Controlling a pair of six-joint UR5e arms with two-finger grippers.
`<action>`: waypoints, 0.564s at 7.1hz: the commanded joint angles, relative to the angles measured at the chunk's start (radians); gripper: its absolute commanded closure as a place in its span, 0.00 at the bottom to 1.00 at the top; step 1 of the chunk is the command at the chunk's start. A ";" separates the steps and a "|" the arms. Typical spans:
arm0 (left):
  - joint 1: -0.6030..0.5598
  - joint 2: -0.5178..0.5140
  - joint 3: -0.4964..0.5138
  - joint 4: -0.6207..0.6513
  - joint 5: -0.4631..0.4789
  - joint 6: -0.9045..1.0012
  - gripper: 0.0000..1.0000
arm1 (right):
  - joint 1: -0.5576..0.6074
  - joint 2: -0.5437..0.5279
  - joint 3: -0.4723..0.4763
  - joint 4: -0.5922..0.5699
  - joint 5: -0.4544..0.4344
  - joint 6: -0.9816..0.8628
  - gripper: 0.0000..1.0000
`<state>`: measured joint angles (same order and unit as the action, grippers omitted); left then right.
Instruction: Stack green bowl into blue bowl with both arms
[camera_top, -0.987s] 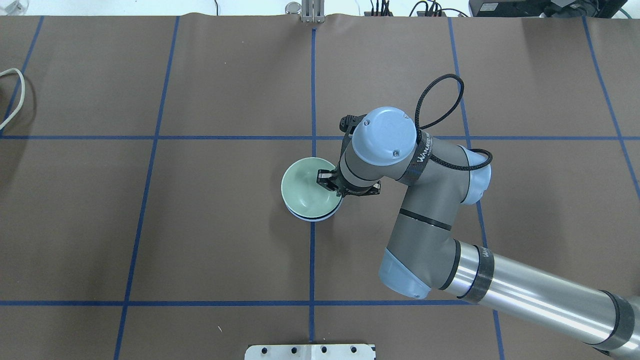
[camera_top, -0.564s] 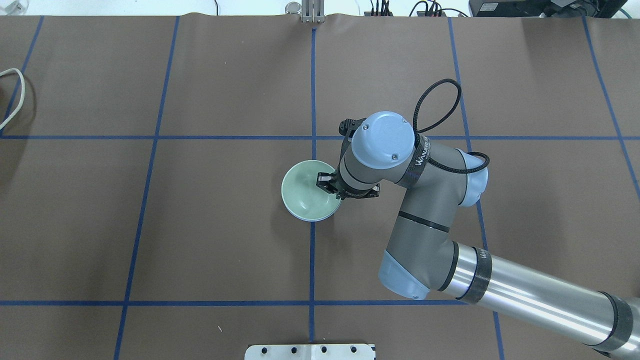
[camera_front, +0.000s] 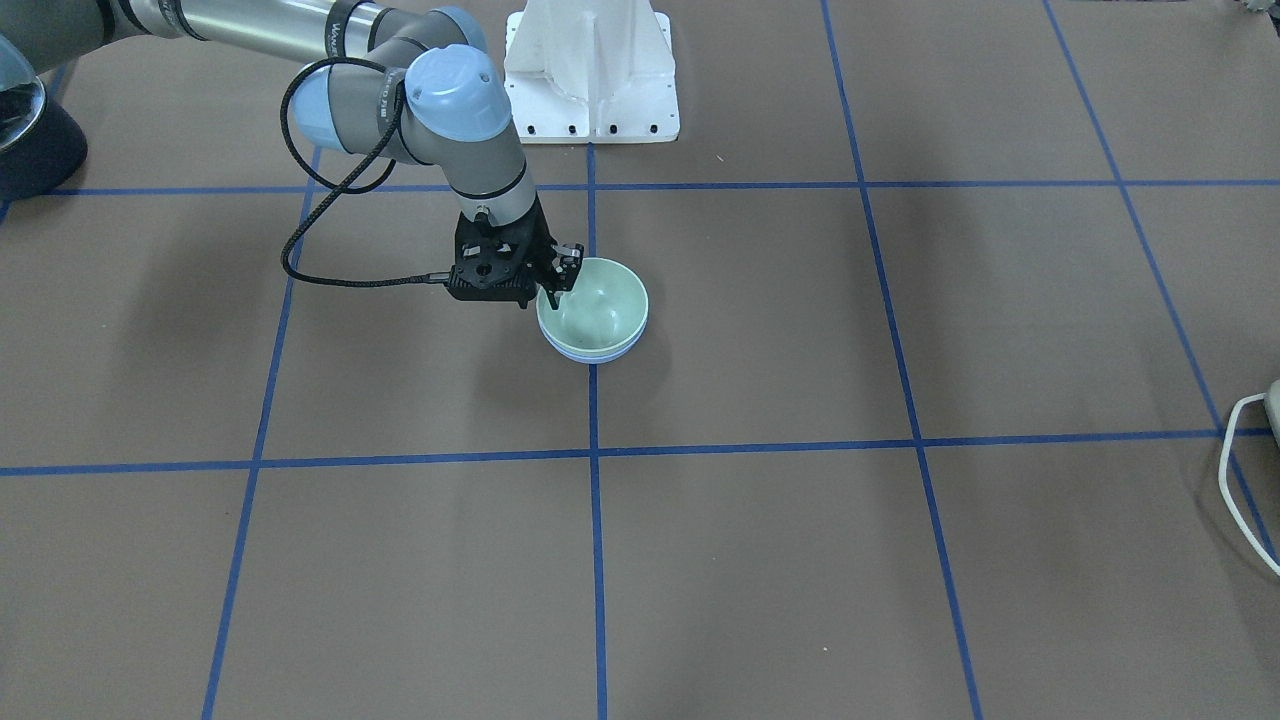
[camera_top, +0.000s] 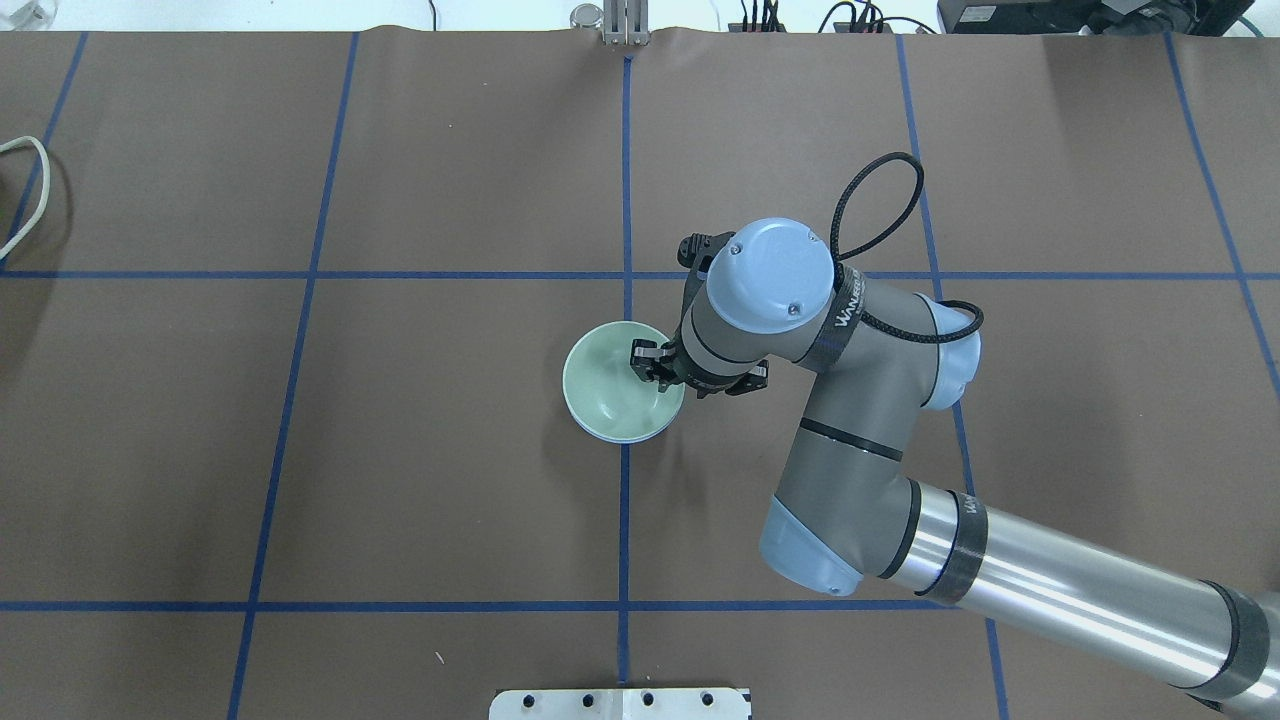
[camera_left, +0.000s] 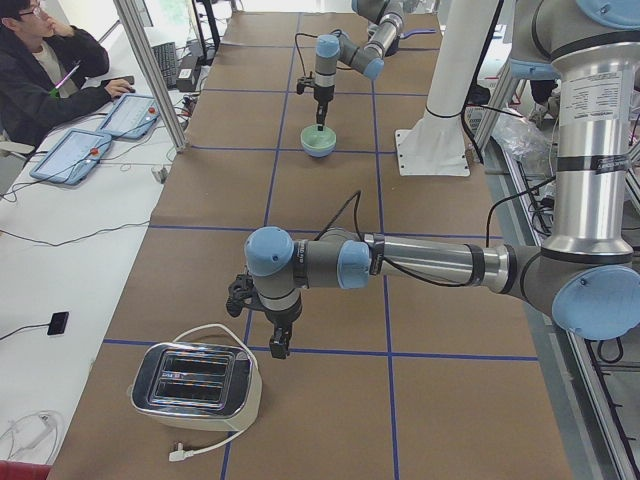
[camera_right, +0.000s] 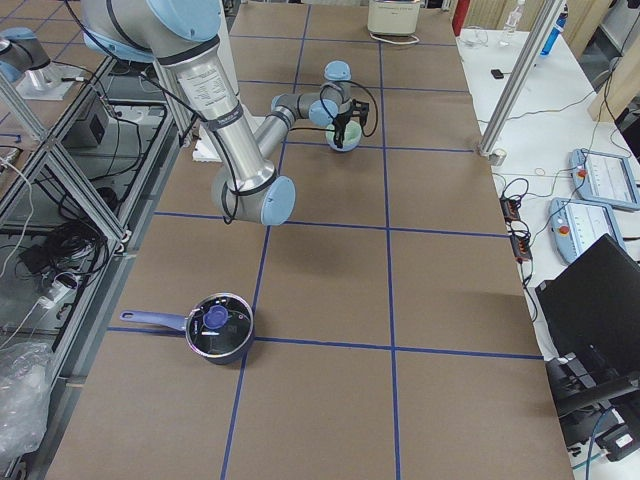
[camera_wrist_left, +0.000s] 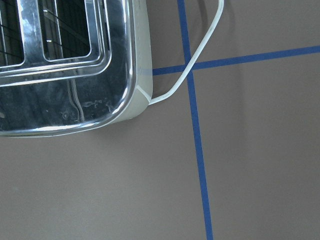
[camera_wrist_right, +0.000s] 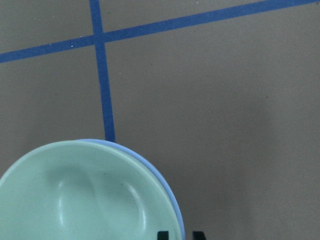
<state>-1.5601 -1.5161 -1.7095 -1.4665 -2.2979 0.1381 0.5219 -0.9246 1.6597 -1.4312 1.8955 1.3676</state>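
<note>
Brown table (camera_top: 400, 450): green bowl (camera_top: 610, 385) has settled lower into blue bowl (camera_front: 592, 353).

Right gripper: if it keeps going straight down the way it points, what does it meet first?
The right gripper points down at the green bowl, nested in the blue bowl; it would probably meet the green bowl's rim or inner wall first.

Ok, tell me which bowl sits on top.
The green bowl: it is nested inside the blue bowl, of which only a thin rim shows beneath.
</note>
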 joint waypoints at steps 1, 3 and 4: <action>0.000 0.001 0.001 0.000 0.000 -0.006 0.01 | 0.106 0.000 0.012 -0.011 0.081 -0.089 0.00; 0.002 -0.004 -0.007 -0.006 -0.020 -0.170 0.01 | 0.324 -0.077 -0.003 -0.043 0.224 -0.376 0.00; 0.002 -0.012 -0.002 -0.055 -0.021 -0.170 0.01 | 0.445 -0.129 -0.017 -0.084 0.284 -0.594 0.00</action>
<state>-1.5591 -1.5207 -1.7148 -1.4820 -2.3112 0.0059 0.8141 -0.9918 1.6568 -1.4727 2.0954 1.0223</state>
